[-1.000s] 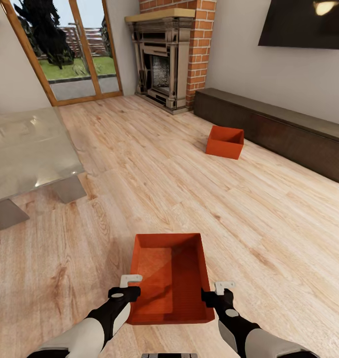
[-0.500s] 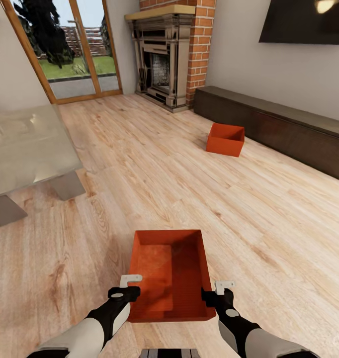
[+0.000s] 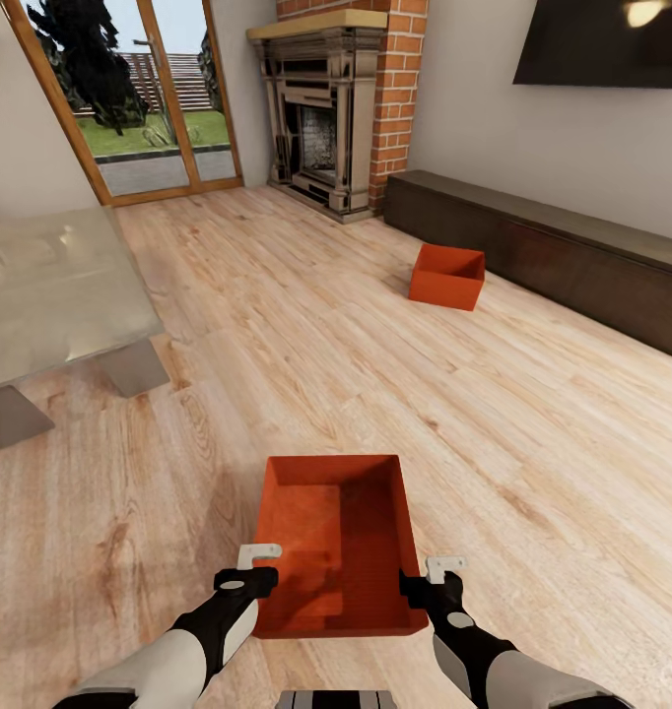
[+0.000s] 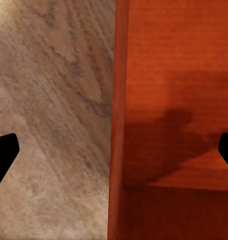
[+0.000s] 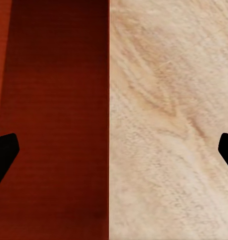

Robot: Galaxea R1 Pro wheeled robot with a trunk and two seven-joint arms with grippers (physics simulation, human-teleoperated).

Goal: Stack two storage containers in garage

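Head view, near container [image 3: 336, 542] between left pincer [image 3: 260, 569], right pincer [image 3: 427, 578]

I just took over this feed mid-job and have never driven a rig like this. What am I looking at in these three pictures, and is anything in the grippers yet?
This is a simulated wheeled robot with two arms. The large picture comes from its head camera, looking down over both arms at a light wood floor. The near container, an orange-red bin, sits between the left gripper and the right gripper. The second container lies farther off, beside the long dark cabinet, near the brick fireplace. A glass table stands to the left.

The two small pictures come from cameras on each wrist, looking along the fingers. Each shows a side wall of the near bin running between two widely spread dark fingertips. Both grippers straddle a wall, open, so nothing is gripped yet.
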